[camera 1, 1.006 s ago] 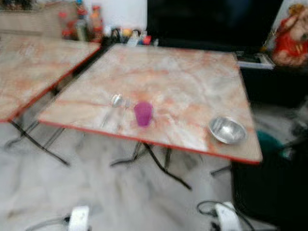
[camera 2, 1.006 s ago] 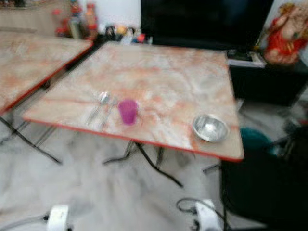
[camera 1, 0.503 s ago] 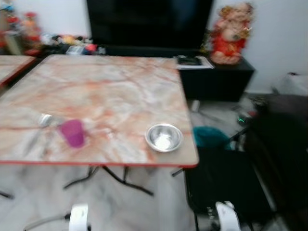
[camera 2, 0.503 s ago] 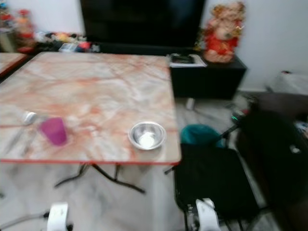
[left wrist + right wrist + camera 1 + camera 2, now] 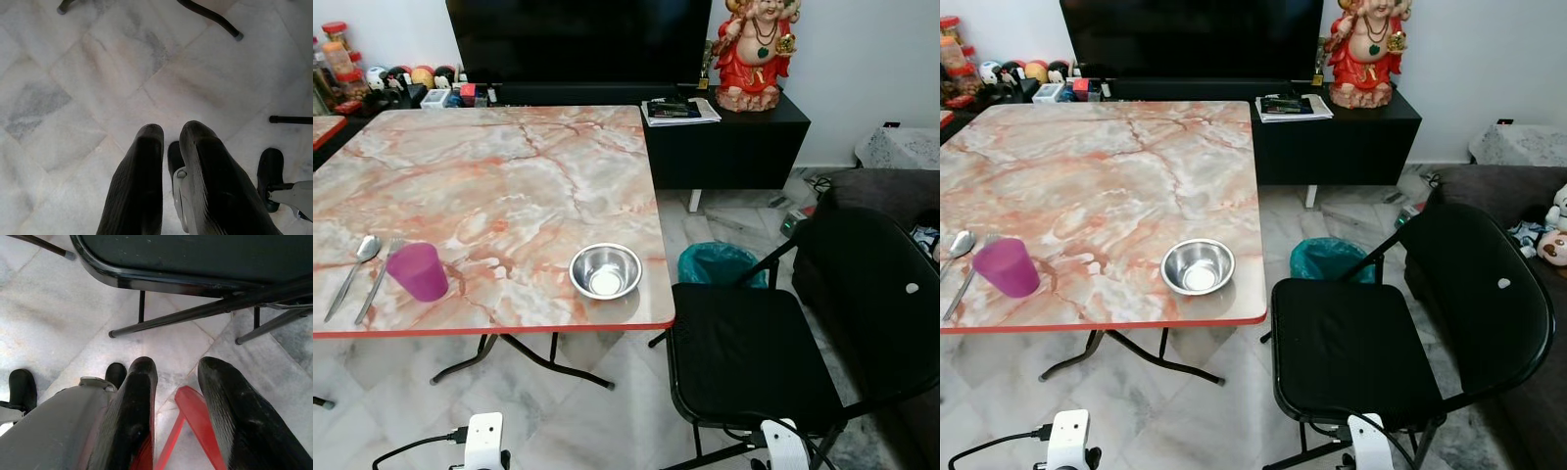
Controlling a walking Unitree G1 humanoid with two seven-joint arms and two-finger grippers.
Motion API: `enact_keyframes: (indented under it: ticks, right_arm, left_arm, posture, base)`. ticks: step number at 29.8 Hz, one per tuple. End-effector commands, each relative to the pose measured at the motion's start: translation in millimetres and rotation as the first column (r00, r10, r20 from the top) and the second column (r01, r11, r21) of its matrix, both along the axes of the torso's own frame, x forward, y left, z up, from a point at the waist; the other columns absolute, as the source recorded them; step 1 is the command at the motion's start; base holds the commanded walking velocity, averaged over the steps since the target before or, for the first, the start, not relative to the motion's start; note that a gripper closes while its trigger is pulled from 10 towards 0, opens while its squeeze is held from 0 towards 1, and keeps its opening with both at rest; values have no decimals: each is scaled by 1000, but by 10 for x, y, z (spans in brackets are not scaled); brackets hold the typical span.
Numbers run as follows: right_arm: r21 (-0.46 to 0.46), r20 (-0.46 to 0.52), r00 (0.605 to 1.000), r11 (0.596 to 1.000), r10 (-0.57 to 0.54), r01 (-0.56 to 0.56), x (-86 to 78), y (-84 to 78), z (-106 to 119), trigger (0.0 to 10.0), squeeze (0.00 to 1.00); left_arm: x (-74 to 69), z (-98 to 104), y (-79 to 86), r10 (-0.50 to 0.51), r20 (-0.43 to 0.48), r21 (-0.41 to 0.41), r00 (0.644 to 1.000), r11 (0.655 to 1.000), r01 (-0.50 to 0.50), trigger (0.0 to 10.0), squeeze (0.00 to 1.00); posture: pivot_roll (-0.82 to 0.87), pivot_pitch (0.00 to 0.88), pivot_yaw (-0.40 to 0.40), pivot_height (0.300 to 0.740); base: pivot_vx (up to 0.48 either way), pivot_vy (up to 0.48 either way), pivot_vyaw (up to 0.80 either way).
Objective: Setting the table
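The robot stands back from the marble worktop (image 5: pixel 509 186), so this looks like the approach step, with nothing picked up yet. A steel bowl (image 5: pixel 605 270) sits near the worktop's near right corner. A purple cup (image 5: pixel 417 271) stands by the near edge, with a spoon (image 5: pixel 352 274) and fork (image 5: pixel 380 278) just beside it.

Both arms hang idle: the left gripper (image 5: pixel 168 134) with fingers nearly together, the right gripper (image 5: pixel 178 369) with fingers apart, both empty.

The next move likely calls for stepping closer and raising an arm toward the bowl. No writing is readable.

Bright even indoor light, head views sharp, soft shadows under table (image 5: pixel 509 196), wrist views slightly soft
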State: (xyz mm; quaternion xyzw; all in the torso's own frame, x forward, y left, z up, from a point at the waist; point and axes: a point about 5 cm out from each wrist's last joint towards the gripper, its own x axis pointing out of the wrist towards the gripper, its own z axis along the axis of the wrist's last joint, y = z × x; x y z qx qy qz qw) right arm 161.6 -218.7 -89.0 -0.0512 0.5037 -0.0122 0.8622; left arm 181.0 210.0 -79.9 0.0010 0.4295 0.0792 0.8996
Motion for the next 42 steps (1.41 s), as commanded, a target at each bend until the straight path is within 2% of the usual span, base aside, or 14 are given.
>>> enact_keyframes:
  ticks: [1, 8, 18, 42]
  right_arm:
    - [10, 12, 1000, 1000, -14, 14, 20, 4, 9, 10000, 0]
    - [12, 13, 1000, 1000, -19, 19, 18, 1, 8, 10000, 0]
    - [16, 5, 1000, 1000, -11, 11, 15, 4, 6, 10000, 0]
    - [24, 11, 1000, 1000, 4, -4, 18, 4, 9, 10000, 0]
  left_arm:
    - [-4, 1, 15, 0, 1, 2, 1000, 1000, 0, 10000, 0]
    - [30, 11, -26, -16, 10, -7, 1000, 1000, 16, 10000, 0]
    - [24, -1, -76, -22, 8, -15, 1000, 1000, 22, 10000, 0]
    - [-27, -21, -38, -31, -16, 18, 999, 999, 31, 10000, 0]
  posture:
    - [-16, 0, -11, 740]
    - [-18, 0, -9, 740]
    - [-17, 0, -10, 740]
    - [-18, 0, -12, 740]
  base:
    - [0, 0, 0]
    - [0, 0, 0]
    - [0, 0, -763]
    - [0, -10, 0]
